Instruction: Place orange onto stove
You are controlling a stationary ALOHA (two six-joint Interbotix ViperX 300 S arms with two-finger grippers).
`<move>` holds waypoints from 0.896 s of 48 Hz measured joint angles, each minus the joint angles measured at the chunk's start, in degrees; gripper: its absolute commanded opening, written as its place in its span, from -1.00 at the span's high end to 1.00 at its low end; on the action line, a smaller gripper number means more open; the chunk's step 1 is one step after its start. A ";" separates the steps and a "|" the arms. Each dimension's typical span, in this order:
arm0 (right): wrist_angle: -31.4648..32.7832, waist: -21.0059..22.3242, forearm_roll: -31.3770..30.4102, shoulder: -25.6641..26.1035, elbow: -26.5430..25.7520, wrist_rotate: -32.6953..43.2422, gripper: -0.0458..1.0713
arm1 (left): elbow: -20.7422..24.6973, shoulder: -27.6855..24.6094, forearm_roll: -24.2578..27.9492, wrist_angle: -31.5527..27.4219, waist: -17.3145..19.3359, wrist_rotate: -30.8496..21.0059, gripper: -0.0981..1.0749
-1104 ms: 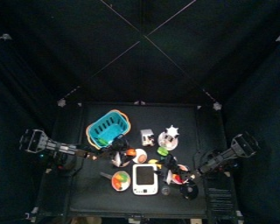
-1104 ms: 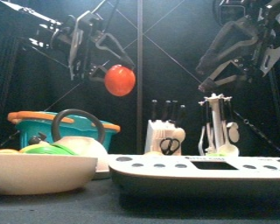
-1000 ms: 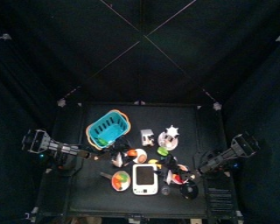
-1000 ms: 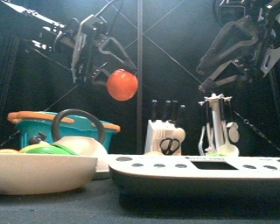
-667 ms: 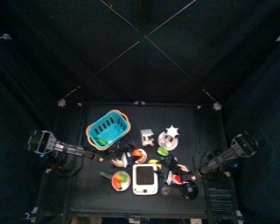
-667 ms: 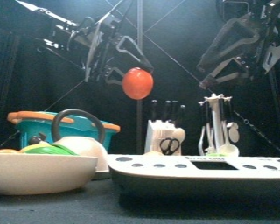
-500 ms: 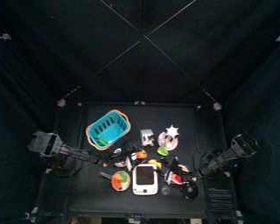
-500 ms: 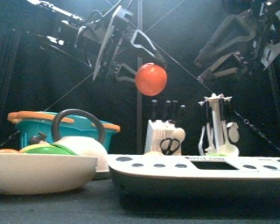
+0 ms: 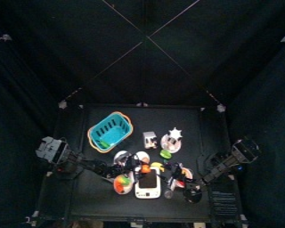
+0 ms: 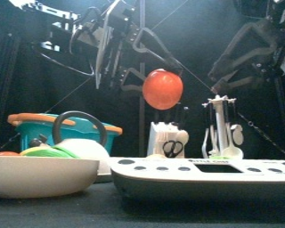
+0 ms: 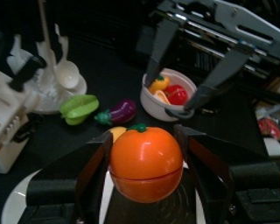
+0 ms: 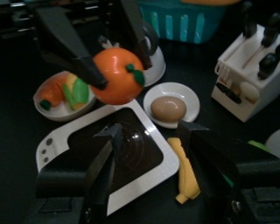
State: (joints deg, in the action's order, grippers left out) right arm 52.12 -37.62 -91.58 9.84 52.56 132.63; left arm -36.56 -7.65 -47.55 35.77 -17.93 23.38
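From the top, the left gripper (image 9: pixel 133 168) is reaching in from 9 o'clock over the clutter, sitting right at the 11 o'clock corner of the flat white stove slab with its dark burner patch (image 9: pixel 148 184). The turquoise slatted basket (image 9: pixel 109 132) is way off toward 11 o'clock from there.

Front view: the shiny round orange with a little green stem (image 10: pixel 162 89) is hanging in the air, well above the stove, which is stretching across the foreground at 5 o'clock. A cream bowl holding green and pale food pieces (image 10: pixel 38 175) is sitting at 8 o'clock.

Left wrist cam: both jaws are clamping the orange from either side, with white stove surface showing underneath it.

Right wrist cam: the right gripper (image 12: pixel 143 149) is hovering with its jaws spread wide and nothing between them, looking down at the stove and a small white dish with a brown egg-like ball (image 12: pixel 170 107) right beside the slab.
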 measured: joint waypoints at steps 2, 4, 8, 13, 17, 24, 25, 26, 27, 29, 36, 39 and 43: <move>0.09 0.00 0.53 -0.35 -0.18 0.00 -0.66 | 0.00 -0.97 0.88 -0.44 -0.53 0.00 -0.05; 0.18 0.00 1.05 -0.62 -0.18 0.00 -0.66 | 0.00 -1.93 1.49 -0.88 -0.97 0.00 -0.05; 0.18 0.00 1.85 -0.79 -0.18 0.00 -0.66 | 0.44 -3.34 2.11 -1.23 -1.67 0.00 -0.05; 0.18 0.09 2.29 -0.70 -0.18 0.00 -0.66 | 1.14 -4.83 2.20 -1.23 -1.76 -0.09 -0.05; 0.26 0.09 2.46 -0.70 -0.18 0.00 -0.66 | 1.93 -6.68 2.20 -0.88 -1.85 -0.18 -0.05; 0.26 0.18 2.90 -1.14 -0.26 0.00 -0.66 | 3.78 -10.46 2.20 -0.26 -1.85 -0.26 -0.05; 0.26 0.18 2.90 -1.14 -0.18 0.00 -0.66 | 4.04 -10.72 2.20 -0.18 -1.76 -0.18 -0.05; 0.26 0.18 2.99 -1.23 -0.18 0.00 -0.66 | 4.39 -10.99 2.20 -0.18 -1.76 -0.18 -0.05; 0.26 0.18 3.08 -1.32 -0.18 0.00 -0.66 | 4.57 -11.07 2.20 -0.18 -1.85 -0.18 -0.05; 0.26 0.18 3.25 -1.41 -0.18 0.00 -0.66 | 4.92 -11.25 2.29 -0.18 -1.85 -0.26 -0.05; 0.26 0.18 3.52 -1.93 -0.18 0.00 -0.66 | 5.10 -11.43 2.29 -0.09 -1.76 -0.18 -0.07; 0.26 0.26 3.52 -2.29 -0.26 0.00 -0.66 | 5.10 -11.51 2.29 -0.09 -1.58 -0.26 -0.09; 0.26 0.26 3.52 -2.55 -0.26 0.00 -0.66 | 5.19 -11.60 2.29 -0.09 -1.49 -0.26 -0.17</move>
State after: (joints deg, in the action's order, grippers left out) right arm 52.38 -37.35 -88.07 7.29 52.29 132.63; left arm -31.38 -19.25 -45.26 35.68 -19.42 23.12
